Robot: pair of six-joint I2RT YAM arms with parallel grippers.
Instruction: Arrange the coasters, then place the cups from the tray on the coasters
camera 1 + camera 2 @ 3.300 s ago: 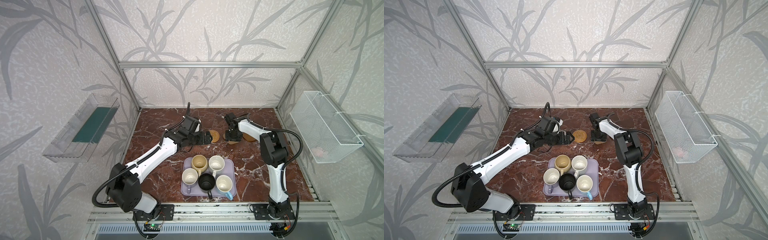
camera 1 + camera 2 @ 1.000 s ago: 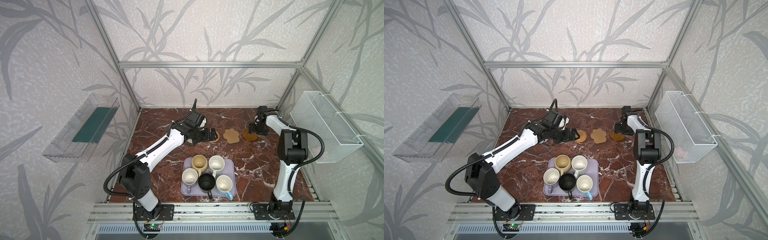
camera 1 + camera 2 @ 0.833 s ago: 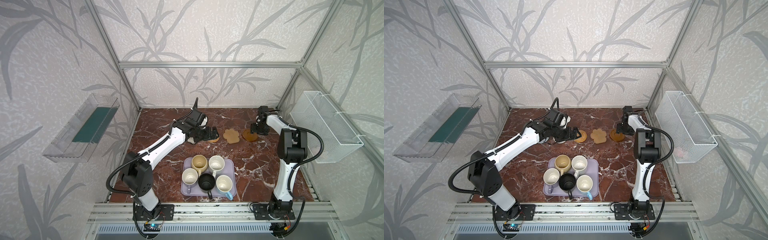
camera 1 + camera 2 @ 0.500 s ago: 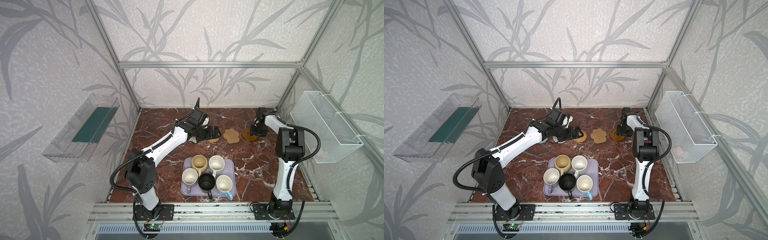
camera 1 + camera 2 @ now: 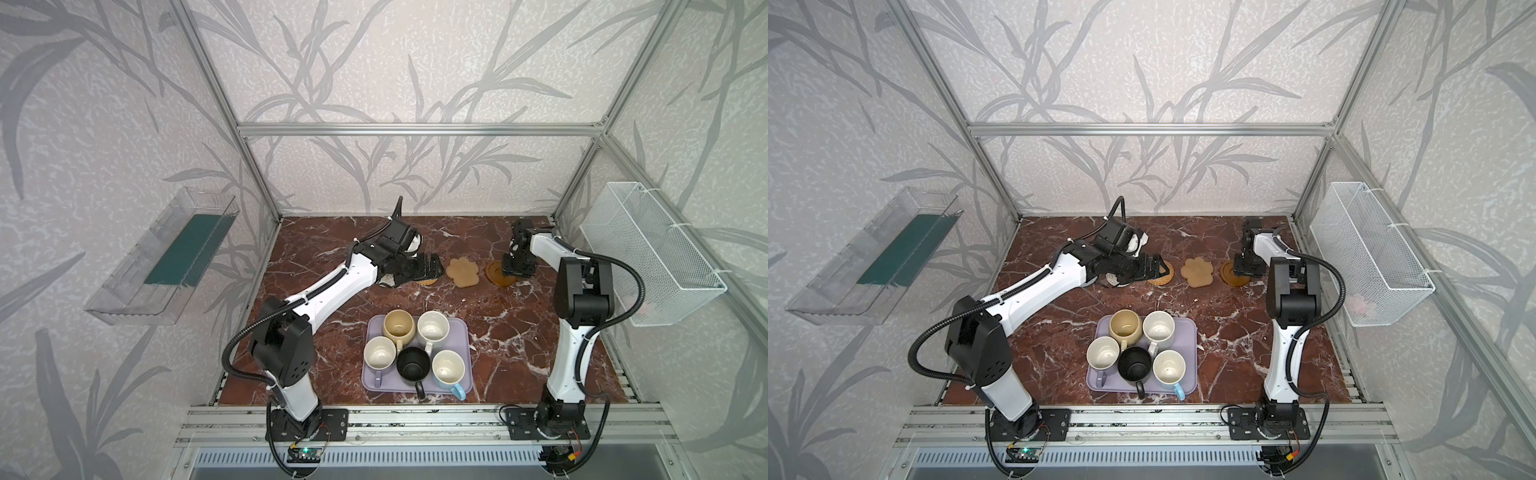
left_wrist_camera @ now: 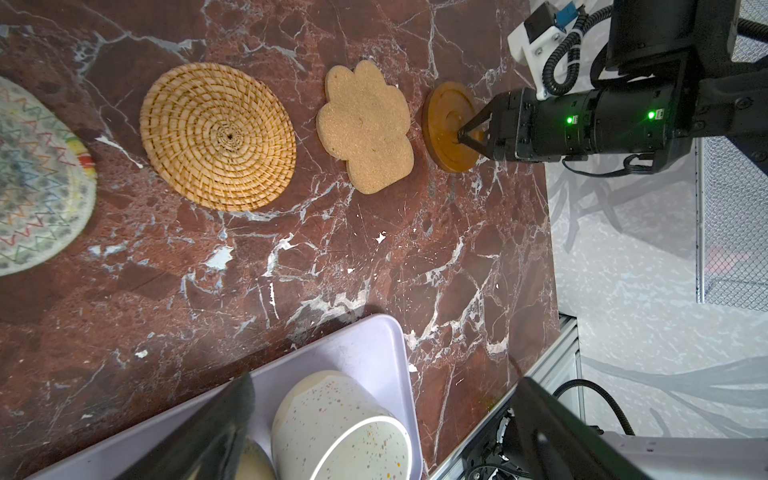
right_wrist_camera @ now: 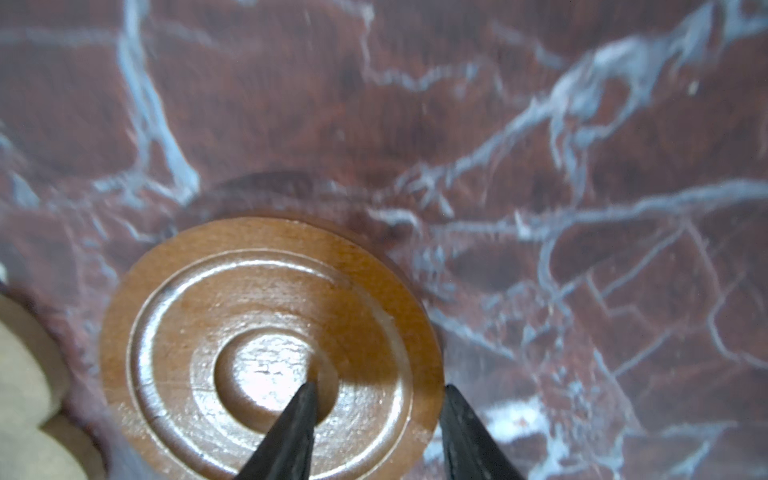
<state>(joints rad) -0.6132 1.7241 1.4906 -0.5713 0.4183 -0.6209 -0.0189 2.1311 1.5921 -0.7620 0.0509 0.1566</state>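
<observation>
One red marble table carries everything. On its near half the lavender tray holds all five cups packed close together, none yet lifted, so I judge the step in hand is laying out the coasters along the far side. The left gripper hangs over the left part of that row, jaws spread wide with nothing between them. In plain view, the row runs from the cream woven coaster with its coloured zigzags, through the golden rattan coaster and the tan paw coaster, to the smallest, the glossy brown saucer. Each lies flat and clear of its neighbour, and a fifth, pale mat shows partly from under the left arm, left of the zigzag one. The right gripper points down at the saucer with jaws half narrowed. One of its fingertips sits in the centre dimple and the other just outside the rim, but whether they pinch yet I cannot tell. To do this well, I would move the slick disc gently, leave room beside the paw for a cup, and set it down level.
</observation>
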